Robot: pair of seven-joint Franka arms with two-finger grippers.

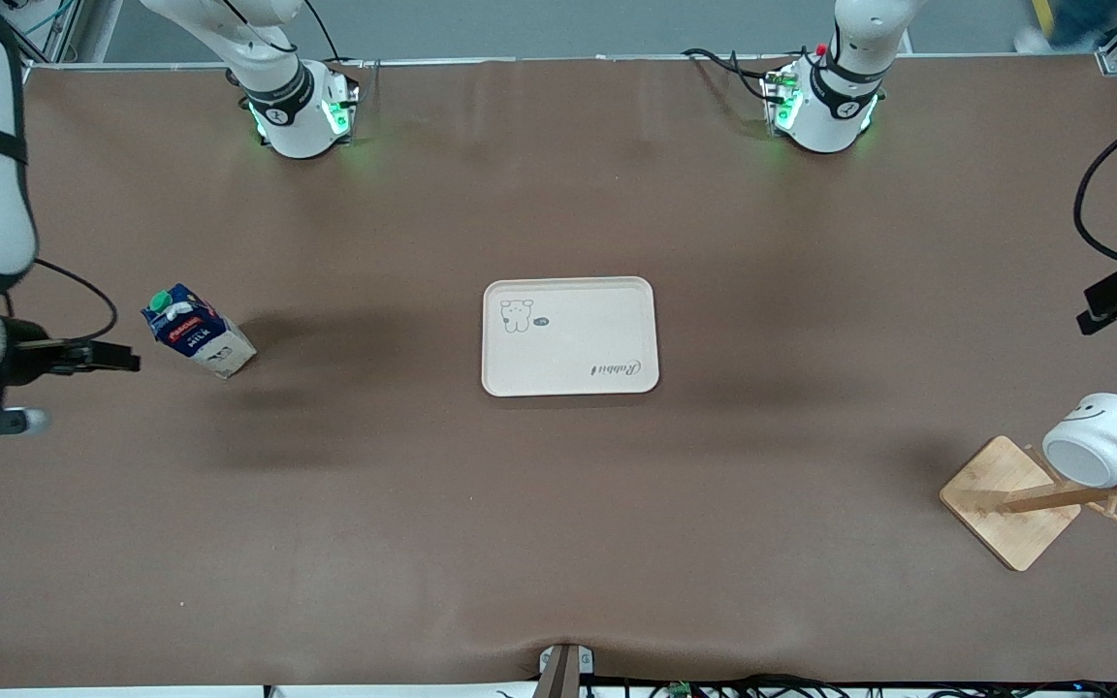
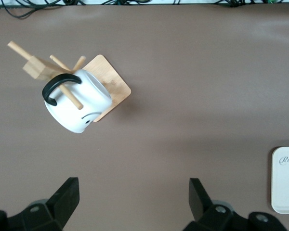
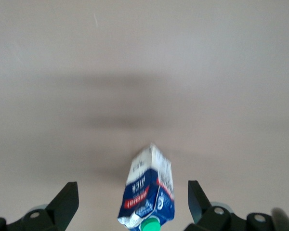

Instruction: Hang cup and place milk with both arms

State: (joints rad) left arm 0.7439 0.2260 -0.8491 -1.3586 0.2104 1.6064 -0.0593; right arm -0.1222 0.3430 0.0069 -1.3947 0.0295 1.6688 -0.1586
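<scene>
Brown table: cup already hangs on the rack. Right gripper, jaws apart, hovers by the milk; left gripper waits, also apart. Next probably grabbing milk for the tray.

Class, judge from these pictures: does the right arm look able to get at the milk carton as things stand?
Probably yes. The right gripper hangs open beside the milk carton, which stands alone on the table, with nothing between them; the tray lies well away.
</scene>
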